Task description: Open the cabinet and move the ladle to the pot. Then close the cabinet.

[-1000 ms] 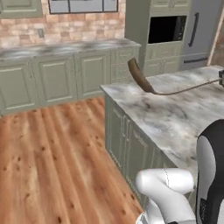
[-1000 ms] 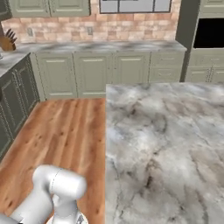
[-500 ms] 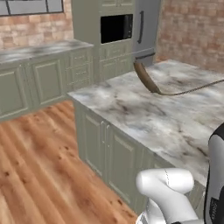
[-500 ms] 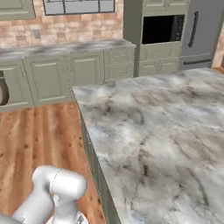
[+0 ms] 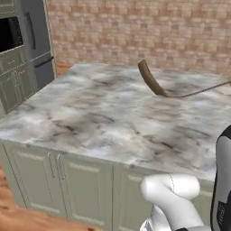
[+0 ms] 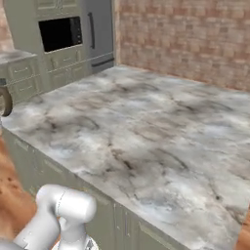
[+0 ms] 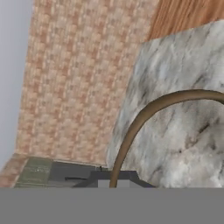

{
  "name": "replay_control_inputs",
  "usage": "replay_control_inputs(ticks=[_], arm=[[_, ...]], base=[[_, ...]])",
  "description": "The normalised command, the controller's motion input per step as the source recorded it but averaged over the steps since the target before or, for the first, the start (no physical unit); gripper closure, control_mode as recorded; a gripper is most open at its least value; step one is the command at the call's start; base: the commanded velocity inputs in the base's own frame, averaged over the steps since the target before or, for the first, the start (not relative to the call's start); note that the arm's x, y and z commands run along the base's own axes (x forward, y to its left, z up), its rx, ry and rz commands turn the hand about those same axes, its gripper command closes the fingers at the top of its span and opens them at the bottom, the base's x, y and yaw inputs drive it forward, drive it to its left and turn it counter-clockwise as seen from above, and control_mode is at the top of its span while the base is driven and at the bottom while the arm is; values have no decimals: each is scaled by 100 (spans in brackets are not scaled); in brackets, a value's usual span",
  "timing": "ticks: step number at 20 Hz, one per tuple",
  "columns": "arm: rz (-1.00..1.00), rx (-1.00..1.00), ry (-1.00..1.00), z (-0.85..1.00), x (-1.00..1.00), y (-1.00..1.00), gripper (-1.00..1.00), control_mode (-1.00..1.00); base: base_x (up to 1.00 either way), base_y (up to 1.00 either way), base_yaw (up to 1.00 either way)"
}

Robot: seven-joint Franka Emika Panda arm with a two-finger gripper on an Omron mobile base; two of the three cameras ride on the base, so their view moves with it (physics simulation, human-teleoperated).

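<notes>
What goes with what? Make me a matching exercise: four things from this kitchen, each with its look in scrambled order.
Things:
1. ladle
2. island counter
3. back wall
4. oven

Looks:
A. reddish brick
B. grey-veined marble
C. black front, set in green cabinetry
D. brown scoop, thin curved handle

Pairs: 1-D, 2-B, 3-A, 4-C

I counted one ladle [image 5: 151, 79] at my two o'clock, one marble island counter [image 5: 90, 117] below it, and one brick wall [image 5: 149, 31] at twelve. At ten o'clock stood one built-in oven [image 6: 59, 33] and one grey refrigerator [image 6: 100, 31] beside it.
</notes>
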Motion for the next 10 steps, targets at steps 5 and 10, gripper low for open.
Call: replay_control_inputs(ticks=[5,10], arm=[[0,0,0,0,0,0,100,100],[0,0,0,0,0,0,100,100]], base=[[-16,8,-89],[-2,-1,-34]])
